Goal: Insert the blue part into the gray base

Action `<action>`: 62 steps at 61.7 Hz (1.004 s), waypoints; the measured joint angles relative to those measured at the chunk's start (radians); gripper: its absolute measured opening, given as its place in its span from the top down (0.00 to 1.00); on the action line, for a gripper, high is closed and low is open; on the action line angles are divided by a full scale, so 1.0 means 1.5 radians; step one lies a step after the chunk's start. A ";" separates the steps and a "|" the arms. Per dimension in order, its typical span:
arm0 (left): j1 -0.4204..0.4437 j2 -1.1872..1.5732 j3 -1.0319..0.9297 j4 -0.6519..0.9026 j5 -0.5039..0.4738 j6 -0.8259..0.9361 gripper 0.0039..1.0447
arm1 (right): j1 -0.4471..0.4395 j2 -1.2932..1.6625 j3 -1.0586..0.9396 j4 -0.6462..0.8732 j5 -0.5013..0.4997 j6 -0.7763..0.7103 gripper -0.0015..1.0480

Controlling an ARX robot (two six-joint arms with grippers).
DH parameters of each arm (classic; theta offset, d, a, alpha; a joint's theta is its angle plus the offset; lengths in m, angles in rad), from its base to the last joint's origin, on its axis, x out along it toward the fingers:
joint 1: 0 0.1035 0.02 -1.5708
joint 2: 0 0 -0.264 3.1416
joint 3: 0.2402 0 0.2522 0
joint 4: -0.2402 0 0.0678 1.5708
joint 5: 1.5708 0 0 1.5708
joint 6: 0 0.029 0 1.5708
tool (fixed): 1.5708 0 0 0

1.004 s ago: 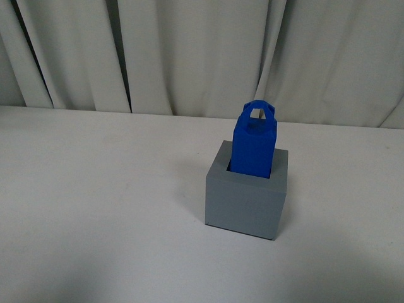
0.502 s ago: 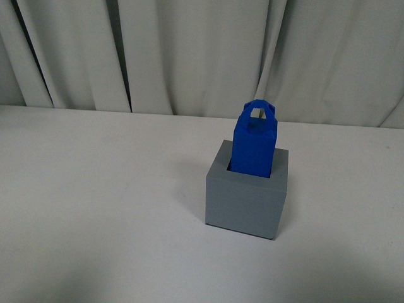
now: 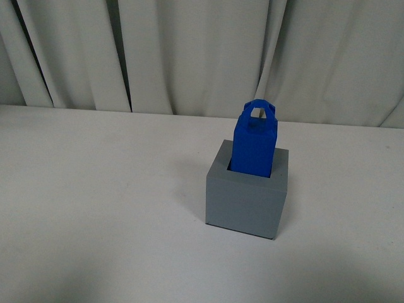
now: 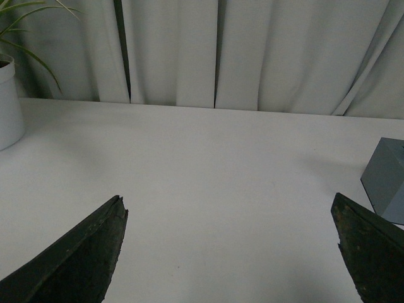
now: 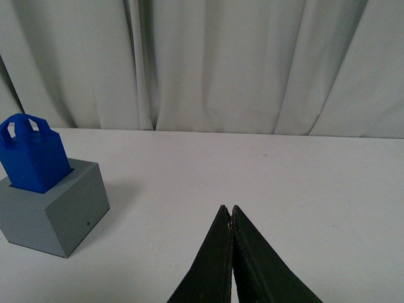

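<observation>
The blue part (image 3: pixel 254 144) stands upright in the recess of the gray base (image 3: pixel 245 202), its upper half and loop handle sticking out. Both sit right of centre on the white table in the front view, where neither arm shows. The right wrist view shows the blue part (image 5: pixel 33 153) in the gray base (image 5: pixel 52 207), well away from my right gripper (image 5: pixel 229 208), which is shut and empty. My left gripper (image 4: pixel 228 202) is open and empty over bare table, with a corner of the gray base (image 4: pixel 385 177) beside one of its fingers (image 4: pixel 372 243).
A white table (image 3: pixel 95 189) runs back to pale curtains (image 3: pixel 189 50). A white plant pot (image 4: pixel 7 104) with green leaves stands at the table's far edge in the left wrist view.
</observation>
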 joint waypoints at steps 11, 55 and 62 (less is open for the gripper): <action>0.000 0.000 0.000 0.000 0.000 0.000 0.06 | 0.000 -0.075 0.000 -0.066 0.000 0.000 0.99; 0.000 0.000 0.000 0.000 0.000 0.000 0.06 | 0.000 -0.076 0.000 -0.067 -0.001 0.000 0.09; 0.000 0.000 0.000 0.000 0.000 0.000 0.06 | 0.000 -0.076 0.000 -0.067 -0.001 0.000 0.09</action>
